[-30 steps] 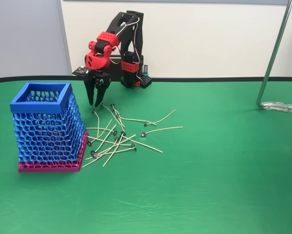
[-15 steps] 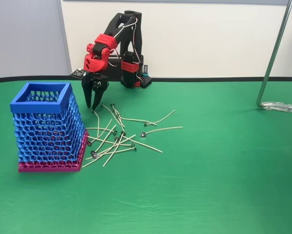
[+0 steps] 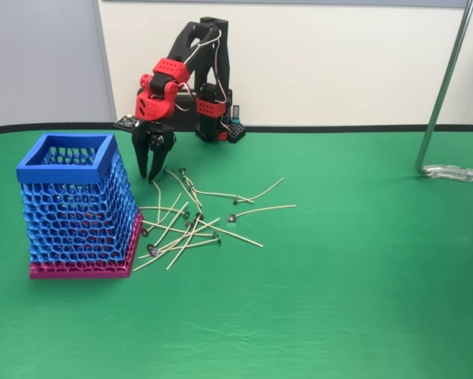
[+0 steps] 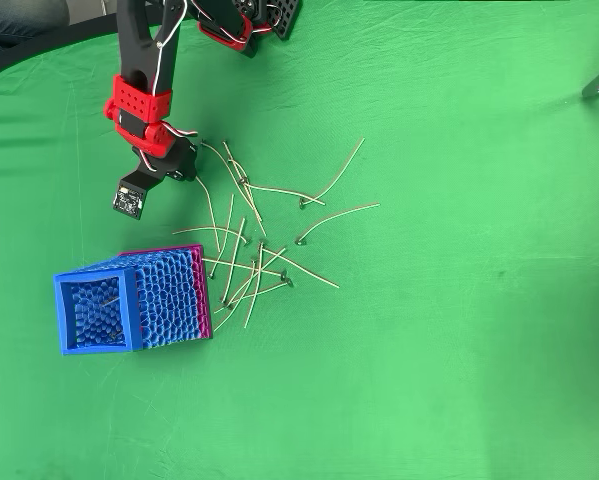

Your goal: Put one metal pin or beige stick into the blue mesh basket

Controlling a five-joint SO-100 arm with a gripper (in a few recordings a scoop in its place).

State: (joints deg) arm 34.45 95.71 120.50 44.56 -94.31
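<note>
Green cloth [image 3: 362, 276]; arm [image 3: 167, 83] bent down, fingers [image 3: 142, 162] parted above sticks [image 3: 185, 225]

The blue mesh basket [image 3: 78, 205] stands upright at the left of the fixed view, square, with honeycomb walls, a solid blue rim and a magenta base. In the overhead view [image 4: 129, 300] it sits at lower left. Just right of it the beige sticks [image 3: 190, 217] lie scattered and crossing on the green desk, thin, slightly curved, each with a small dark disc at one end [image 4: 254, 235]. One stick [image 4: 102, 300] seems to lie inside the basket.
</note>
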